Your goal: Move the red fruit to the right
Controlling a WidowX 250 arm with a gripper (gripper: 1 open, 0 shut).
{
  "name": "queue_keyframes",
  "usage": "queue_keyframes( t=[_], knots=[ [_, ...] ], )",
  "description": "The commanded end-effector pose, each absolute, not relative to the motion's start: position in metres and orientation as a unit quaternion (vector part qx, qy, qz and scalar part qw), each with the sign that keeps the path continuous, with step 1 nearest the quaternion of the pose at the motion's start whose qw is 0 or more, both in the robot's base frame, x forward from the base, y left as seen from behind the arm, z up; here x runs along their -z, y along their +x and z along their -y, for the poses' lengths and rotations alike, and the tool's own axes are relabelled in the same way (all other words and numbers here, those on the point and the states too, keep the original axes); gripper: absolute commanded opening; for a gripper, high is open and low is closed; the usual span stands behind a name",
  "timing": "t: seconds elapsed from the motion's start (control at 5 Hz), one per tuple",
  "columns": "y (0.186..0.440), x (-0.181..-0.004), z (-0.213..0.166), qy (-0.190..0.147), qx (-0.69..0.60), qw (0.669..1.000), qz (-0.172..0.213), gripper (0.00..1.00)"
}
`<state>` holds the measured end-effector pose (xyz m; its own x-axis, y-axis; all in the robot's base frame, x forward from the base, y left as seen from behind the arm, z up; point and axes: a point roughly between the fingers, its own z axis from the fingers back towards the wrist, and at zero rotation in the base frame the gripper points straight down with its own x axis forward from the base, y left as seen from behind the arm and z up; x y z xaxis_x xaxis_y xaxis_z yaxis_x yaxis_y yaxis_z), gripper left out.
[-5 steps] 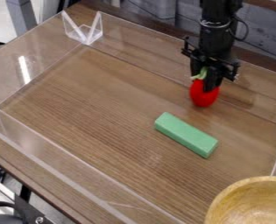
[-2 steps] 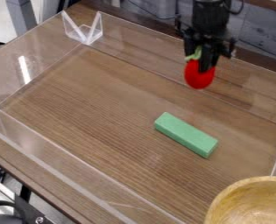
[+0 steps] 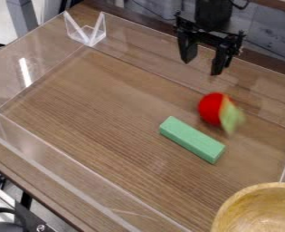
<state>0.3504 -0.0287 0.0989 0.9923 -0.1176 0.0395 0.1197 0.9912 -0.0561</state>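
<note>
Nearest you, around five o'clock, is the wooden bowl. Farther in, the green block lies slantwise on the table, between four and five o'clock of centre. Just beyond it, at three o'clock, the red fruit lies tipped, leafy end pointing to about four. Farthest, near one o'clock, your tool hangs with its fingers spread wide, apart from the fruit. You look to be just past the release. If the fruit needs to go farther over, come down around it, keeping off the block; otherwise, back away.
</note>
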Motion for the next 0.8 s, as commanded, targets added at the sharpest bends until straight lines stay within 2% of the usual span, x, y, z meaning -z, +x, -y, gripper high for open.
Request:
queue_keyframes(
  t=[0.0, 0.4, 0.6],
  knots=[
    [0.352, -0.126, 0.029, -0.03, 0.055, 0.997, 0.054, 1.0],
    [0.348, -0.117, 0.039, -0.039, 0.063, 0.997, 0.037, 1.0],
    [0.341, -0.107, 0.05, -0.044, 0.091, 0.994, 0.027, 1.0]
  ],
)
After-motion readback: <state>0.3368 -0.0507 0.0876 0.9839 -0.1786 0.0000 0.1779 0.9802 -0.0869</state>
